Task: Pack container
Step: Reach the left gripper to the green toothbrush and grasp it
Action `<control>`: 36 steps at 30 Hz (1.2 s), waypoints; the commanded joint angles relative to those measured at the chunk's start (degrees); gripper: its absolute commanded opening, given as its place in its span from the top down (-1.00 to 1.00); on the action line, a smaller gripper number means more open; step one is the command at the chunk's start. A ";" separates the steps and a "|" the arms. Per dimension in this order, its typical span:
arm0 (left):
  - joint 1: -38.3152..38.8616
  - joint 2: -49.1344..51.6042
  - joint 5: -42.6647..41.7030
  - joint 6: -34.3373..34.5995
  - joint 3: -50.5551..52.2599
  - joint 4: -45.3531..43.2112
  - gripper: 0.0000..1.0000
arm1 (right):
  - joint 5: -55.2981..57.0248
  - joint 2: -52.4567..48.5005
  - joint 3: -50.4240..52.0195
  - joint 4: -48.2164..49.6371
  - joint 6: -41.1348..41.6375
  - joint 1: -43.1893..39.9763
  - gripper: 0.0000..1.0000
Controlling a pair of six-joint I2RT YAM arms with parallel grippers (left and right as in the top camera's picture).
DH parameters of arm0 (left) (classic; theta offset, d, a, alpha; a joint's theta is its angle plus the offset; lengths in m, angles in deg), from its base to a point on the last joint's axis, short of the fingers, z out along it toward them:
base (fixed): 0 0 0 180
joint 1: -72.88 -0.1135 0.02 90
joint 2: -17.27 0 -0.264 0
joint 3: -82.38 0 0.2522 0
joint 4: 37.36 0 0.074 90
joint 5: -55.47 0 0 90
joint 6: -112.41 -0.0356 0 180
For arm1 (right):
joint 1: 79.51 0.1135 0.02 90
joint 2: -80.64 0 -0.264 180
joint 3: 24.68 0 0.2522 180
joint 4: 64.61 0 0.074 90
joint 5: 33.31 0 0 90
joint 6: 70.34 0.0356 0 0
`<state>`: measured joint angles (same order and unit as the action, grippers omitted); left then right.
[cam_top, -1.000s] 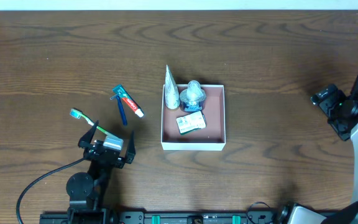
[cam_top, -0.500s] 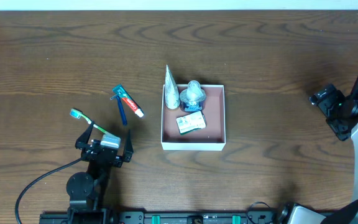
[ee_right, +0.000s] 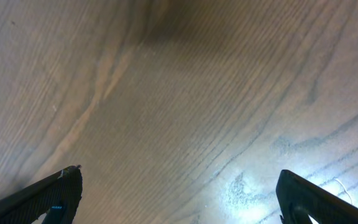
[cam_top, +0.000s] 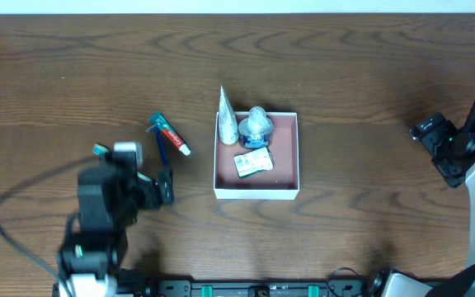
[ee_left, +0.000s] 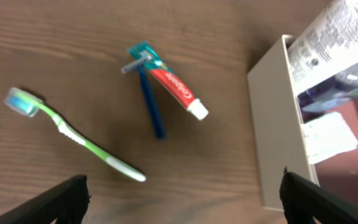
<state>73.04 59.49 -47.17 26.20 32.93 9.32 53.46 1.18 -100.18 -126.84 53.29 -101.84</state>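
The left gripper (ee_left: 182,202) is being held over toothbrush (ee_left: 73,135), razor (ee_left: 149,99) and toothpaste (ee_left: 176,89), fingers spread wide — seemingly for a pick. The container (cam_top: 256,195) is sitting on the worktop (cam_top: 369,82), part-filled; the right gripper (ee_right: 179,196) is being held aside, fingers wide.

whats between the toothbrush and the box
A razor and a toothpaste tube lie on the wood between the toothbrush and the container. The left wrist view shows this most clearly.
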 commanded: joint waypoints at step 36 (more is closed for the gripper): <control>-14.34 48.72 1.81 25.22 -11.93 3.65 -0.56 | -0.20 0.00 0.04 0.02 -0.90 -0.48 -0.99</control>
<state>59.01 105.60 -46.49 50.88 21.48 13.21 53.44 1.18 -100.16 -126.78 53.29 -101.84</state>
